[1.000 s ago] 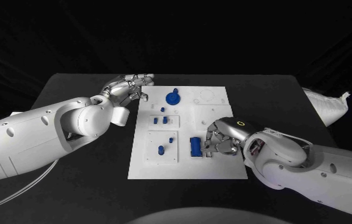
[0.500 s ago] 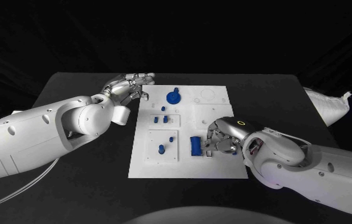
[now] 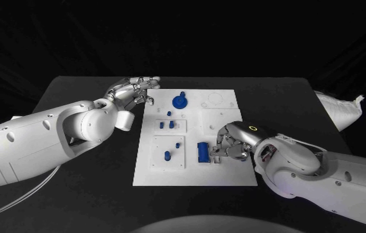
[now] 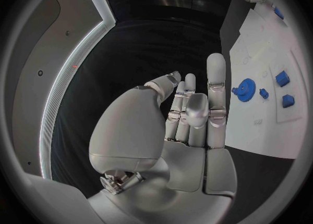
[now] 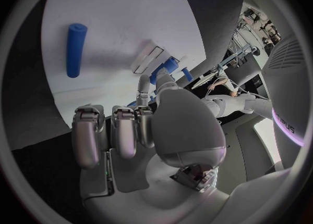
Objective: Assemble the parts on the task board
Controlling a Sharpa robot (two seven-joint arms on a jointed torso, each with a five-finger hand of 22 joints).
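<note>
We are reading task as partway: blue gear [image 3: 179, 102] and small pegs [image 3: 172, 124] sitting on task board [image 3: 221, 177]; blue cylinder [image 3: 203, 152] lying loose. Right hand [image 3: 231, 145] hovering beside it, fingers curled, grasping nothing. Left hand [image 3: 131, 92] resting at board edge, fingers released.

A wide, flat black bench [image 3: 84, 92] spreads across the head view, its matte top running out to a straight far edge. Off its right side a crumpled white cloth bundle [image 3: 339, 110] lies, pale against the dark. Behind everything hangs a black backdrop [image 3: 183, 26].
</note>
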